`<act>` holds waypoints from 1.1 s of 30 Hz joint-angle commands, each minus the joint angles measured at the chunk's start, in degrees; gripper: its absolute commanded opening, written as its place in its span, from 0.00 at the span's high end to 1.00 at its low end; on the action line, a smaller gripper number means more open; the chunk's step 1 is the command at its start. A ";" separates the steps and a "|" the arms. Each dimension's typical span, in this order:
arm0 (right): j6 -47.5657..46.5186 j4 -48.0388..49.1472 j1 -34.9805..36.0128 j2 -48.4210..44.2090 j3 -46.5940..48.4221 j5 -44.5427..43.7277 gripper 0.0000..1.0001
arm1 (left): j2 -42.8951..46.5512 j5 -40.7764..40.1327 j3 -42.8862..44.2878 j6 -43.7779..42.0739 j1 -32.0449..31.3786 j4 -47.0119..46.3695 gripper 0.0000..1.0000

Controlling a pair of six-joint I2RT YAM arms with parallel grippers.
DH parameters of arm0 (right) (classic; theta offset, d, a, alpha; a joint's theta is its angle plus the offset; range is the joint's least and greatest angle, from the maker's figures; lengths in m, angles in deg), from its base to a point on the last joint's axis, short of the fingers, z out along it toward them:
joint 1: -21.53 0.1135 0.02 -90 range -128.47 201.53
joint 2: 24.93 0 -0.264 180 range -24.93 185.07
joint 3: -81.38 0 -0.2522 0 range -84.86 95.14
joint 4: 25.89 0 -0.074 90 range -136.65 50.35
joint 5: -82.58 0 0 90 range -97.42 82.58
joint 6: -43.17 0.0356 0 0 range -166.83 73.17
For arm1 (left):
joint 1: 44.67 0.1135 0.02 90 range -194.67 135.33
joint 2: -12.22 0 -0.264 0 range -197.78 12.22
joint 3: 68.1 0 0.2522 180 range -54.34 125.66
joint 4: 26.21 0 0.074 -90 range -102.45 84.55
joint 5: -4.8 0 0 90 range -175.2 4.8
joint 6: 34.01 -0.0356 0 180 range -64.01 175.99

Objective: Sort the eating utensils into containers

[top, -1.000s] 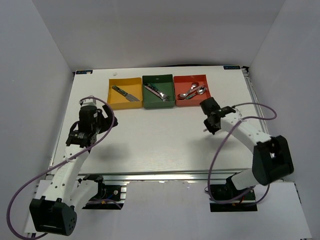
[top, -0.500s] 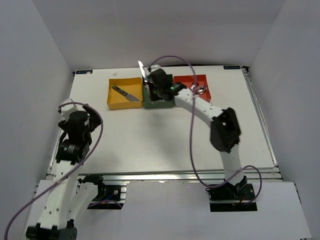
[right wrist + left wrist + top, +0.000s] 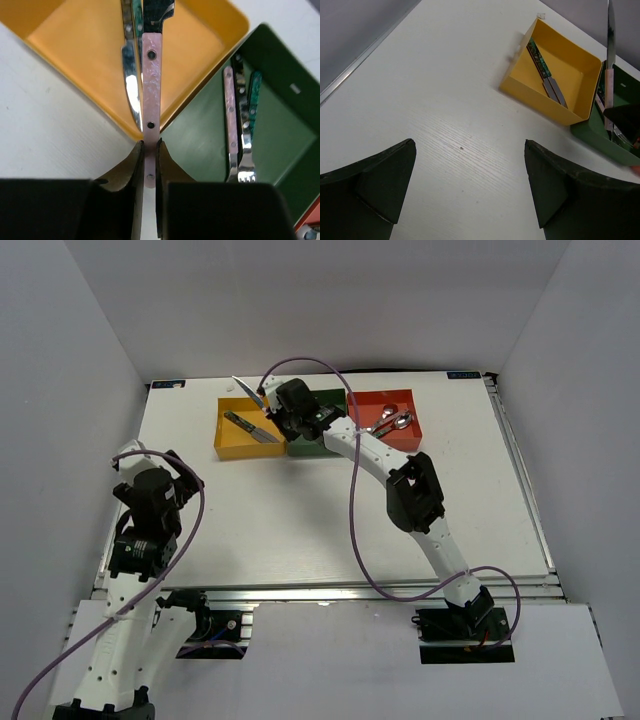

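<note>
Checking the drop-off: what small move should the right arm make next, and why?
Probably ease the right gripper further over the yellow box before opening: its pink-handled knife hangs across that box's near corner, beside the green box, and two more knives lie inside.

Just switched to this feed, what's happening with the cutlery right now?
The right gripper is shut on a pink-handled knife, holding it by the handle over the edge of the yellow box, where two other knives lie. Forks sit in the green box and spoons in the red box. The left gripper hangs open over the table, holding nothing.
</note>
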 commanded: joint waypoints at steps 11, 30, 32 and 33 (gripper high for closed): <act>-0.03 20.32 -0.08 0.78 -0.04 3.06 1.00 | 2.28 1.27 -0.49 -0.65 -0.10 -0.35 0.02; 0.06 26.13 -0.96 2.54 -4.69 -0.37 0.48 | 3.51 1.79 -0.66 -0.91 -0.01 -0.87 0.02; 0.32 26.31 -1.04 1.66 -5.04 -0.29 0.24 | 3.51 1.62 -0.75 -0.91 -0.10 -0.79 0.02; 0.41 26.14 -0.96 1.49 -4.70 -0.11 0.15 | 3.59 1.53 -0.75 -0.83 -0.10 -0.79 0.02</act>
